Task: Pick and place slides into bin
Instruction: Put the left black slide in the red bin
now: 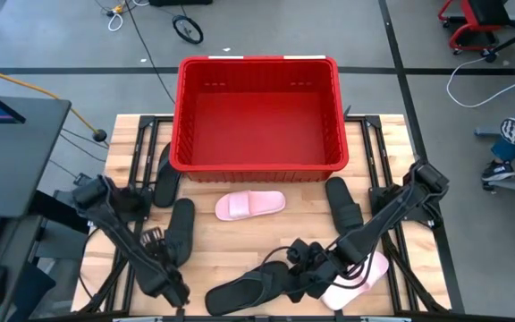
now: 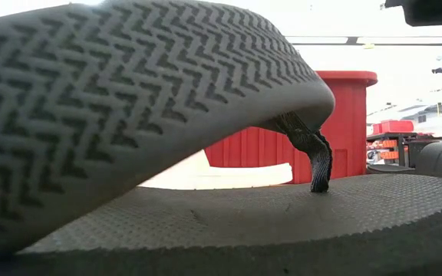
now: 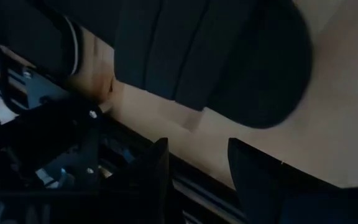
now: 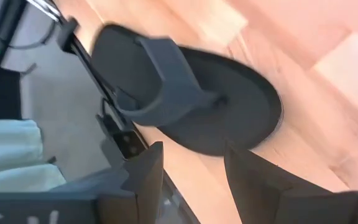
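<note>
Currently both grippers gape, holding nothing — right gripper (image 1: 304,268) over black flip-flop (image 1: 249,288); red bin (image 1: 259,166) empty.

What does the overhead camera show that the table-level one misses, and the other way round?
Only the high view shows both arms, the pink slide lying in front of the bin, another pink one under the right arm, the black slides on the left, and the empty inside of the bin. The right end effector hovers open over the flip-flop; the left end effector waits open near the front edge.

Only the low view shows the flip-flop's zigzag strap and toe post up close.

Both show the red bin and the black flip-flop.
</note>
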`<state>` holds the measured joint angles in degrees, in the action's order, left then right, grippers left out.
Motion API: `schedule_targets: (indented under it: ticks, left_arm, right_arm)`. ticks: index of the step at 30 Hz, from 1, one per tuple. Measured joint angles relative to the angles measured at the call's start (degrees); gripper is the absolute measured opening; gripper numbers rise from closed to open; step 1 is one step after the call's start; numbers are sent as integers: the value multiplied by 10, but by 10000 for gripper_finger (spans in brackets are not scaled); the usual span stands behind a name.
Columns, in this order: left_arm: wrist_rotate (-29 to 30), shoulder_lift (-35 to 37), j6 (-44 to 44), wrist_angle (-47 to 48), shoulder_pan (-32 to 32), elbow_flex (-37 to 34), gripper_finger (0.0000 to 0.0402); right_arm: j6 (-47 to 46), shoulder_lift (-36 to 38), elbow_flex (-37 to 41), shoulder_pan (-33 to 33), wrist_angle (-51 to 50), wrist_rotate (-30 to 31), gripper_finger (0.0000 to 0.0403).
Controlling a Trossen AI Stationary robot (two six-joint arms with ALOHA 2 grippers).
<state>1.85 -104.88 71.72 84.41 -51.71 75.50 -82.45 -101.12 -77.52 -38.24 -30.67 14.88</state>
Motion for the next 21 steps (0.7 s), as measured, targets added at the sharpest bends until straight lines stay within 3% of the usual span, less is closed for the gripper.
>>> schedule_targets:
  ticks: [7, 16, 21]
  left_arm:
    - [52, -56, 42, 2, -13, 0, 172]
    - [136, -74, 67, 14, 1, -4, 171]
    - [135, -74, 89, 32, 12, -39, 169]
  right_arm:
    - [27, 22, 0, 7, -1, 32, 175]
    - [50, 31, 0, 7, 5, 33, 175]
    - [80, 31, 0, -2, 5, 33, 175]
